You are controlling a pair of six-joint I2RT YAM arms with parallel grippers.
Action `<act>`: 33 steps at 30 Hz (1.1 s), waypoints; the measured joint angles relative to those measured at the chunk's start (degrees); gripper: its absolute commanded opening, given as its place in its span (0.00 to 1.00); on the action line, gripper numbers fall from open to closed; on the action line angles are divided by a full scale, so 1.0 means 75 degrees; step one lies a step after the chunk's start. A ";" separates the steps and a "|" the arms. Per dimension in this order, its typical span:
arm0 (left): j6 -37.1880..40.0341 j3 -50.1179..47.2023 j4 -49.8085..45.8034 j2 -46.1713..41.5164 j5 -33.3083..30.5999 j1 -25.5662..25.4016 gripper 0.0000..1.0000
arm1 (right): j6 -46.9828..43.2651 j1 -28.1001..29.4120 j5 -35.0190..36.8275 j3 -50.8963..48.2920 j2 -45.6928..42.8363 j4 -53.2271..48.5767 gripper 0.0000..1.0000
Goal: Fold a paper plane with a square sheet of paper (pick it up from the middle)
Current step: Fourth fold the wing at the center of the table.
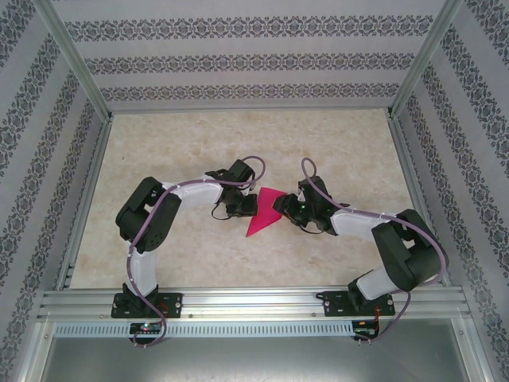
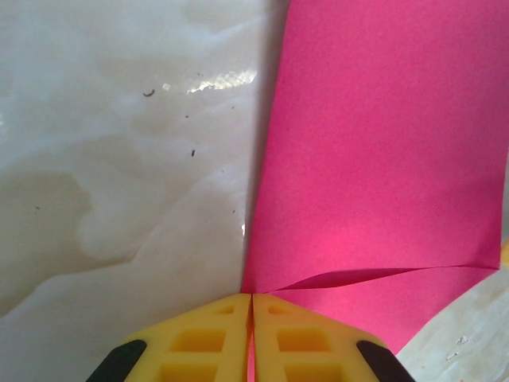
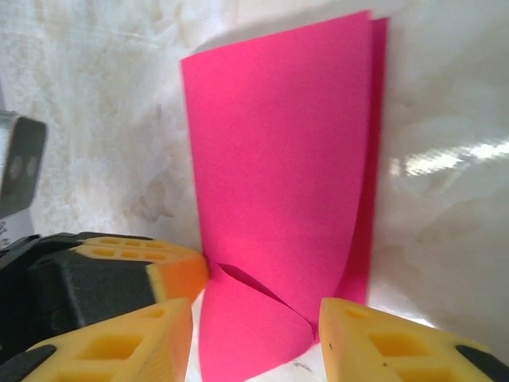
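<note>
- The enclosure's walls (image 1: 238, 64) are papered in grey ornamental stripes. The surface (image 1: 183, 263) is pale marbled beige, glossy in the wrist views, with a few dark specks on it.
- An aluminium rail (image 1: 254, 302) runs along the near edge and carries both arm bases. Both arms bend inward toward the middle.
- The sheet of paper (image 1: 262, 212) (image 2: 382, 143) (image 3: 278, 159) is bright magenta and unmarked. It sits at the middle of the surface, between the two hands. From above it reads as a wedge narrowing toward the near edge.
- Condition of the sheet: it is folded double. The right wrist view shows two layers, offset slightly at the far corner and bowing apart lower down. A short slanting crease crosses the end nearest the hands.
- Left hand (image 1: 238, 208) (image 2: 252, 301): the yellow fingers are pressed together, with a sliver of magenta in the seam between them. It is clamped on the sheet at its edge, beside the crease. In the right wrist view, one of its yellow fingers (image 3: 171, 270) sits against the sheet's side.
- Right hand (image 1: 281, 205) (image 3: 256, 318): the jaws stand partly apart, one finger on either side of the sheet's near end. One finger appears to meet the bowed layer. Whether the fingers press on the sheet cannot be told.
</note>
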 measured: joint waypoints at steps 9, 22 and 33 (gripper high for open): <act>-0.0195 -0.0085 0.0233 0.0006 0.0154 0.0000 0.10 | 0.0140 -0.0003 0.0157 0.0000 0.0219 -0.0163 0.47; -0.0259 -0.0111 0.0297 0.0006 0.0198 0.0000 0.10 | 0.0428 0.0003 -0.0009 -0.0026 0.0446 0.0597 0.45; -0.0262 -0.0149 0.0385 0.0006 0.0236 0.0006 0.11 | -0.0326 0.0003 -0.0501 0.0274 0.1008 0.0720 0.39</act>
